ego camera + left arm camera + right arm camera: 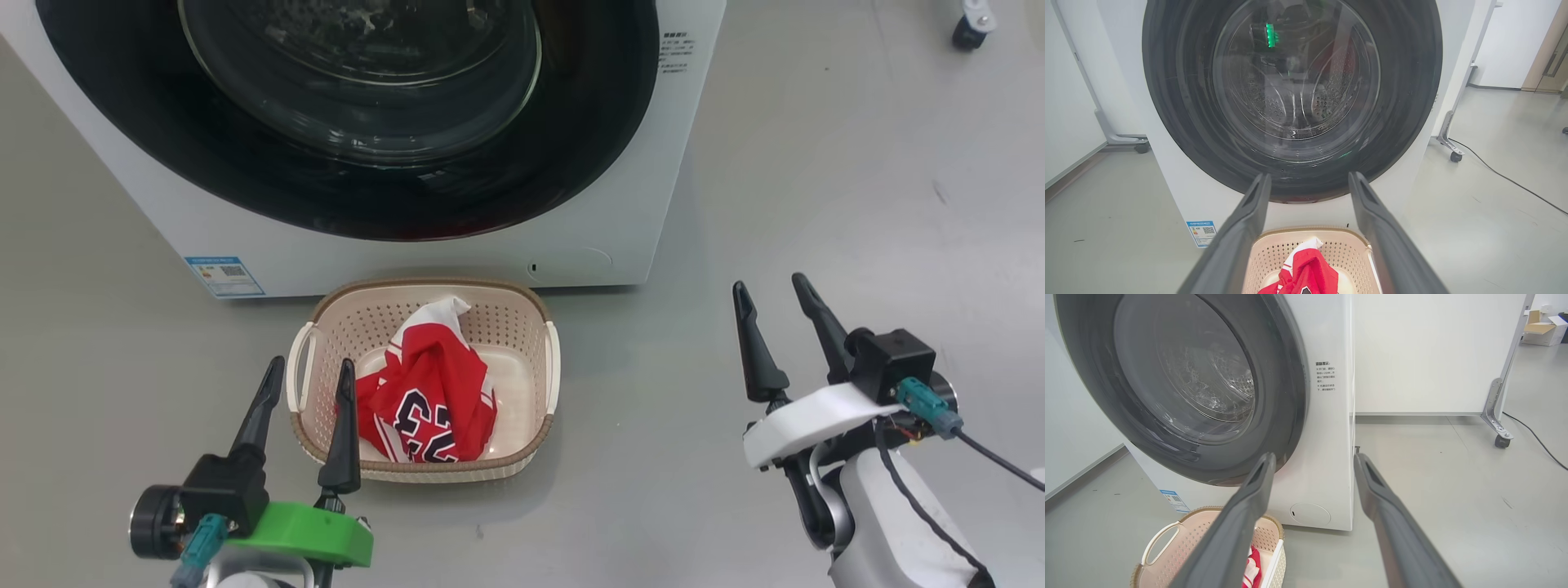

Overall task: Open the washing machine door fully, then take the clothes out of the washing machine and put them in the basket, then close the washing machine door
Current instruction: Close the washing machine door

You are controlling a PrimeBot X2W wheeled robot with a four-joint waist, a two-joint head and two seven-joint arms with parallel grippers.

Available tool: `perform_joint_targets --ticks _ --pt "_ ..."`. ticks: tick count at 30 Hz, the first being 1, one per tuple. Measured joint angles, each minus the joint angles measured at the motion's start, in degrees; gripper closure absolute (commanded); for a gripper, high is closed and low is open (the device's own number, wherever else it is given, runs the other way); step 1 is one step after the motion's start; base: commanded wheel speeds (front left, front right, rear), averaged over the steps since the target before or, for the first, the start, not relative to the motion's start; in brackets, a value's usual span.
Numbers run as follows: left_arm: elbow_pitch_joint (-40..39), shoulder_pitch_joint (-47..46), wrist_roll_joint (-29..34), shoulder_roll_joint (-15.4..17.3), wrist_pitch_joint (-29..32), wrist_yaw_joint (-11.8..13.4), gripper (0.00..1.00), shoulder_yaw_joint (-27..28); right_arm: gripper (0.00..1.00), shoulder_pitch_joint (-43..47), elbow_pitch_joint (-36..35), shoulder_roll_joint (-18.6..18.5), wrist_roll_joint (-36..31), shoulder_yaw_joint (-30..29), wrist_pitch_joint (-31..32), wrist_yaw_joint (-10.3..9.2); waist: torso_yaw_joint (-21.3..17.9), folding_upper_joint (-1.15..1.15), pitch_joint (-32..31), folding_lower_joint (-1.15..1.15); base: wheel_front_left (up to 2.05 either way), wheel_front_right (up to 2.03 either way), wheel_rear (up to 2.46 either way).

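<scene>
The white washing machine point(457, 253) stands ahead with its round glossy black washing machine door point(326, 188) lying flush against the front; the steel drum shows through the glass. On the floor before it sits the cream basket point(424, 286), holding the clothes point(433, 392), a red-and-white jersey with dark numerals. My left gripper point(312, 363) hovers open at the basket's left handle, nothing between its fingers. My right gripper point(769, 283) stands open and empty over bare floor to the basket's right. In the left wrist view the left gripper point(1308, 175) frames the basket point(1274, 249) and clothes point(1310, 271).
A blue label point(224, 276) marks the machine's lower left corner. Right of the machine stands a white partition on a caster wheel point(1502, 441), with a black cable point(1535, 437) trailing across the grey floor. A cardboard box point(1539, 328) sits far back right.
</scene>
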Motion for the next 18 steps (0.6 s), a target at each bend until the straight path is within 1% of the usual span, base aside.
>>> perform_joint_targets --ticks 12,13,17,18 --pt "-0.16 2.98 0.0 0.19 0.13 0.01 0.0 0.09 0.0 6.49 -3.99 0.65 -0.07 0.21 0.0 -1.01 -1.89 0.0 -2.8 0.0 0.0 0.0 0.0" --pt "-0.18 3.33 0.0 0.2 0.14 0.02 0.0 0.09 0.0 6.88 -4.3 0.71 -0.07 0.21 0.0 -1.37 -2.06 0.0 -3.03 0.0 0.0 0.0 0.0" --pt "-0.18 3.95 0.0 0.21 0.67 0.02 0.0 -0.22 0.0 8.78 -5.36 0.79 -0.07 0.07 0.0 -1.54 -2.58 0.0 -4.06 0.0 0.0 0.0 0.0" --pt "-0.2 4.15 0.0 0.21 0.92 0.02 0.0 -0.31 0.0 9.33 -5.53 0.82 -0.07 0.07 0.0 -1.9 -2.67 0.0 -4.32 0.0 0.0 0.0 0.0"
